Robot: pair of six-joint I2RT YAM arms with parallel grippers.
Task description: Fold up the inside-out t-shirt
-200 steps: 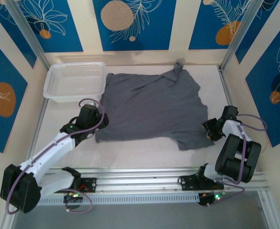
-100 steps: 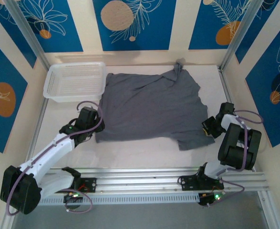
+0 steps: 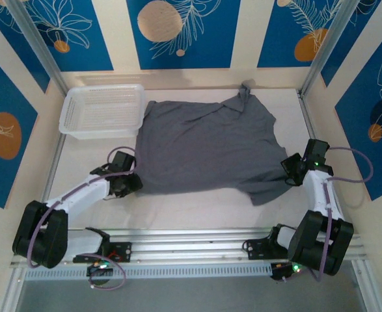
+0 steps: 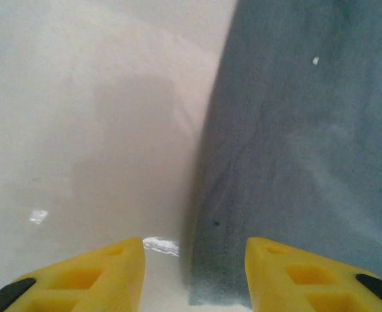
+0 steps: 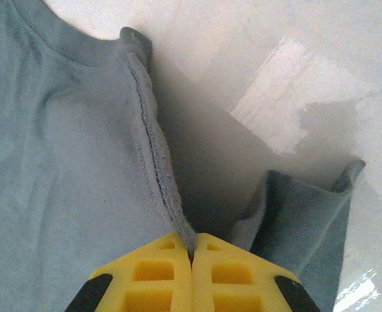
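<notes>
The white desk (image 3: 197,211) is covered across its middle by the inside-out t-shirt (image 3: 204,146), which is spread nearly flat, with its far-left corner just beside the white basket (image 3: 103,110) and a twisted bunch of cloth at its far edge. The cloth is judged to be light, soft and limp. No shape would be kept once it is lifted, and any unsupported part would be expected to sag and drag over the desk. It is therefore best taken at edges and corners, where the hem (image 4: 210,260) and the seam (image 5: 153,156) give a doubled, firmer thickness. At the right edge the raised seam is pinched between the closed jaws of the right gripper (image 5: 192,250), with a loose fold of cloth just beside it. At the near-left corner the left gripper (image 4: 194,260) is held low with its jaws apart, and the hem corner lying between them is not yet clamped.
</notes>
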